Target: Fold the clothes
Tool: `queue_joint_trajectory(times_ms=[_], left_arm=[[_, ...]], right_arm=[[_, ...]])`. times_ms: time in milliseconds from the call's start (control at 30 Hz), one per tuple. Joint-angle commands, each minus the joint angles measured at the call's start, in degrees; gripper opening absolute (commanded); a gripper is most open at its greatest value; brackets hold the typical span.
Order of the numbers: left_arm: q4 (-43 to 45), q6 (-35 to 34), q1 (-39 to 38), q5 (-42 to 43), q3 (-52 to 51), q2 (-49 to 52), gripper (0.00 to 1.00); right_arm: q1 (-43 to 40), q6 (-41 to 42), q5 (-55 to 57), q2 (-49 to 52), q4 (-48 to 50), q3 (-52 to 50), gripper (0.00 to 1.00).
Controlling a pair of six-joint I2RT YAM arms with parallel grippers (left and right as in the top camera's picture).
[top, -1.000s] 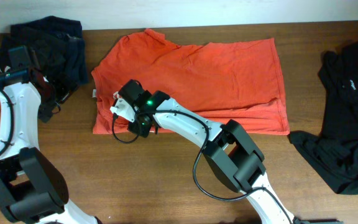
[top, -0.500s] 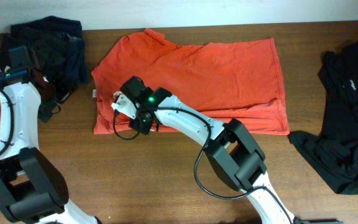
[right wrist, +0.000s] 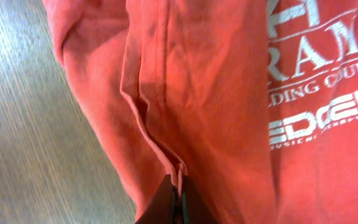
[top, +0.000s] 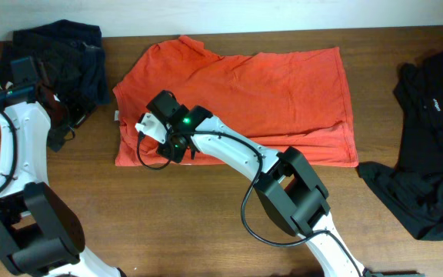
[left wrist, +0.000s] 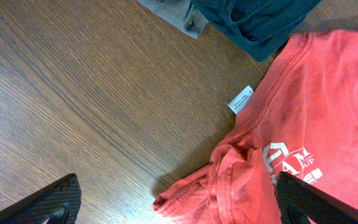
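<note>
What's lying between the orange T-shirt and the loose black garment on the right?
Nothing but bare table. The overhead view shows a wood strip between the orange T-shirt and the black garment, which narrows to almost nothing at the shirt's near corner.

Soft matt orange-red cotton shirt [top: 268, 85], creased, with stitched seams, flat white print [right wrist: 316, 74], small smooth white label [left wrist: 240, 99], brown wood-grain table [top: 168, 223] with a low sheen, limp black cloth garment [top: 429, 177], dark cloth pile [top: 75, 46], smooth white plastic arm [top: 233, 150] shell
</note>
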Motion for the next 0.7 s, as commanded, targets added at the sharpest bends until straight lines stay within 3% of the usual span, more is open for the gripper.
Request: queue_joint_trajectory(times_ms=[0,367,567,600,667], left_arm=[[-0.11,-0.09,0.09,-0.66,0.83,-1.18,0.99],[-0.13,-0.09,0.09,-0.63,0.83,-1.18,0.99],[-0.13,-0.09,0.09,-0.63,0.83,-1.18,0.99],[-0.13,-0.09,0.09,-0.63,0.83,-1.18,0.99],[-0.13,-0.09,0.09,-0.61,0.83,-1.18,0.99]], right_arm=[[-1.18,0.28,0.44,0.83,1.86,1.36,0.04],[-8.55,7.82,2.71,0.85,16.41,1.33,0.04],[-12.13,7.82,2.49,1.46,23.85,1.33,0.06],[-12.24,7.85,2.47,1.55,24.09,1.33,0.12],[-12.44,7.82,2.47,2.03,23.85,1.33,0.4]])
